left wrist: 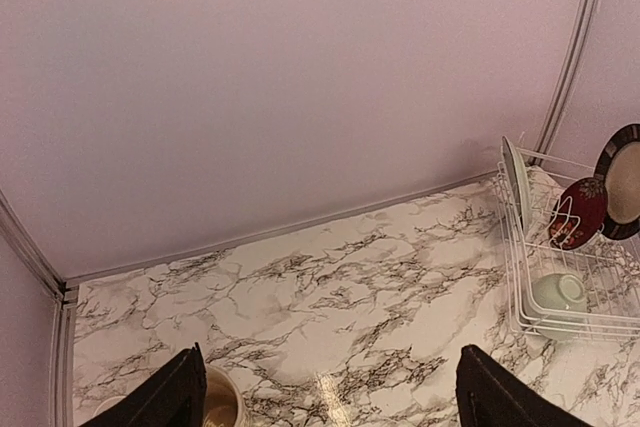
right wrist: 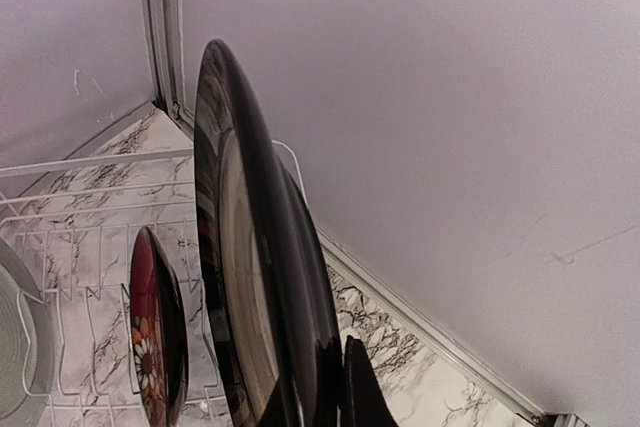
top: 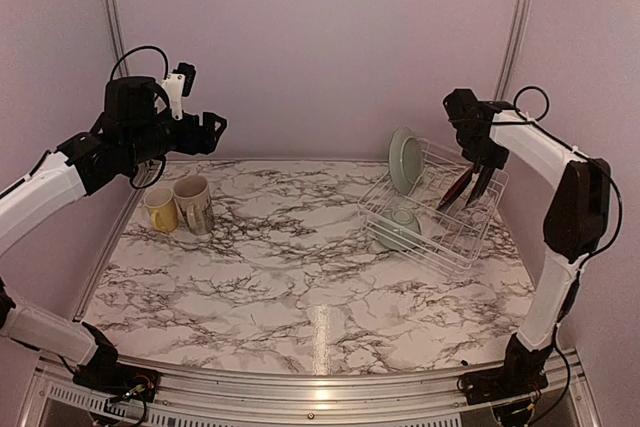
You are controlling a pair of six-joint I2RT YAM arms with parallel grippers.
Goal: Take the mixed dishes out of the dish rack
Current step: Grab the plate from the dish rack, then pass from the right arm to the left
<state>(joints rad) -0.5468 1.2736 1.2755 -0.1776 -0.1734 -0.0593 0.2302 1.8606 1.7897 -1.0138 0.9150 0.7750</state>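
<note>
the rack point(top: 420, 244) sits far right, beside the right arm. the black-rimmed plate point(right wrist: 250, 247) stands on edge above it, long axis upright, seemingly pinched by the right gripper point(top: 472, 182). the left gripper point(left wrist: 325, 392) hangs spread over the mugs point(top: 193, 204), well apart.

**Black-and-White Arms Pictured**

The left arm point(top: 45, 187) and right arm point(top: 540, 147) are seen clad in smooth white shells, joined by bulky black housings. Thin black cables point(top: 141, 47) are looped above each wrist. The left gripper point(left wrist: 330, 357) is fitted with tapered matte-black fingers point(left wrist: 160, 402).
</note>
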